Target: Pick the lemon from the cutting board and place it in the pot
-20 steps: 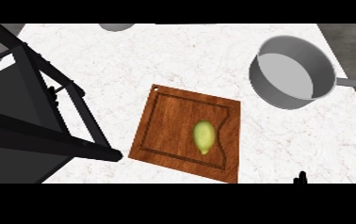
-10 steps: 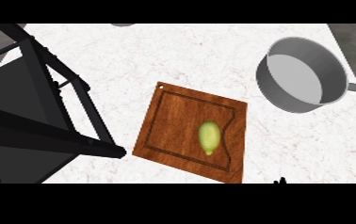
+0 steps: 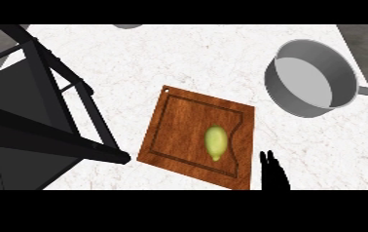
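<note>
Your lemon [image 3: 215, 142] lay on the cutting board's [image 3: 179, 128] right half: light, firm, waxy and apt to roll, so best pinched across its narrow middle. Your right hand [image 3: 273, 175] showed straight, unclenched fingers just beside the board's lower right edge, holding nothing. The pot [image 3: 316, 111] sat at upper right, with nothing standing between.

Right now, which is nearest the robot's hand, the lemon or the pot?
The lemon, on the cutting board beside the right hand; the pot sits farther off.

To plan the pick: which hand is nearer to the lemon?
Right. The right hand shows just lower right of the lemon; the left hand is not in view.
</note>
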Controlling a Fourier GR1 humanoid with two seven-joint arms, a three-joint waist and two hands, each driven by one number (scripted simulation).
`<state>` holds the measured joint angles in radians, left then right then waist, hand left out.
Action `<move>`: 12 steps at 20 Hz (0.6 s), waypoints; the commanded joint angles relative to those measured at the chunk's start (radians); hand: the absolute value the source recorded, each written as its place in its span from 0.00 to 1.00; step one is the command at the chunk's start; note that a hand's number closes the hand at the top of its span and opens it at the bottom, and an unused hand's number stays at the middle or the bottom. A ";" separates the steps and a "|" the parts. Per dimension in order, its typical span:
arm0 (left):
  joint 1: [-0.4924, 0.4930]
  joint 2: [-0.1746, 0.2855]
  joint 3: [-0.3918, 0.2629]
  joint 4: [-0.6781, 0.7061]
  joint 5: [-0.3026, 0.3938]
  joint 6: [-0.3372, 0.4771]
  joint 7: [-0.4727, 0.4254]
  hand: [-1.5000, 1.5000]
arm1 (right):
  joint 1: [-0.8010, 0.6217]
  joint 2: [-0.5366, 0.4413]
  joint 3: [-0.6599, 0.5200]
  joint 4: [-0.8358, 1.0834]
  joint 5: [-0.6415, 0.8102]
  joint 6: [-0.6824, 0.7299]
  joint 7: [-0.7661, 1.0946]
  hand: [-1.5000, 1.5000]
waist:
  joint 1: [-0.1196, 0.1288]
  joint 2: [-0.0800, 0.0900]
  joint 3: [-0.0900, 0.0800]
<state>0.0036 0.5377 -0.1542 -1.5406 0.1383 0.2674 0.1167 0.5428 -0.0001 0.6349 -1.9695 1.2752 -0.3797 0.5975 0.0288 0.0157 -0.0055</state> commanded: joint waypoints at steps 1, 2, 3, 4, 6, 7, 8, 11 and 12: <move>0.002 -0.011 0.020 0.010 0.014 -0.011 -0.012 0.50 | -0.236 0.000 0.028 0.007 0.048 0.180 0.306 0.00 | -0.001 -0.006 0.003; -0.034 -0.043 0.000 0.033 -0.016 0.026 0.020 0.50 | -0.302 0.000 0.035 0.043 0.046 0.211 0.352 0.00 | -0.010 -0.007 0.004; 0.017 0.019 0.050 -0.019 0.033 -0.032 0.022 0.50 | -0.360 0.000 0.030 0.082 0.030 0.215 0.399 0.00 | -0.002 -0.011 0.005; 0.005 -0.045 0.015 0.057 -0.015 0.004 -0.036 0.50 | -0.396 0.000 0.076 0.053 0.041 0.276 0.464 0.00 | -0.015 -0.011 0.004; 0.055 -0.052 0.011 -0.003 -0.046 0.027 -0.044 0.50 | -0.508 0.000 0.046 0.157 -0.021 0.254 0.506 0.00 | -0.012 -0.014 0.005; -0.021 -0.022 0.060 0.074 -0.006 -0.041 -0.023 0.50 | -0.521 0.000 0.052 0.176 -0.029 0.271 0.515 0.00 | -0.021 -0.014 0.005; 0.057 -0.033 0.048 -0.003 -0.010 -0.031 -0.031 0.50 | -0.569 0.000 0.062 0.145 -0.059 0.298 0.580 0.00 | -0.016 -0.015 0.005; -0.028 -0.050 0.054 0.049 -0.016 -0.040 0.002 0.50 | -0.704 0.000 0.078 0.329 -0.136 0.191 0.637 0.00 | -0.016 -0.013 0.006; 0.019 -0.072 0.050 0.056 -0.042 -0.030 -0.035 0.50 | -0.667 0.000 0.042 0.256 -0.151 0.269 0.606 0.00 | -0.022 -0.015 0.005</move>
<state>0.0221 0.4954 -0.1144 -1.4924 0.1130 0.2376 0.0898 -0.0199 -0.0050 0.6846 -1.7567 1.1934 -0.1450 1.0654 0.0127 0.0040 -0.0024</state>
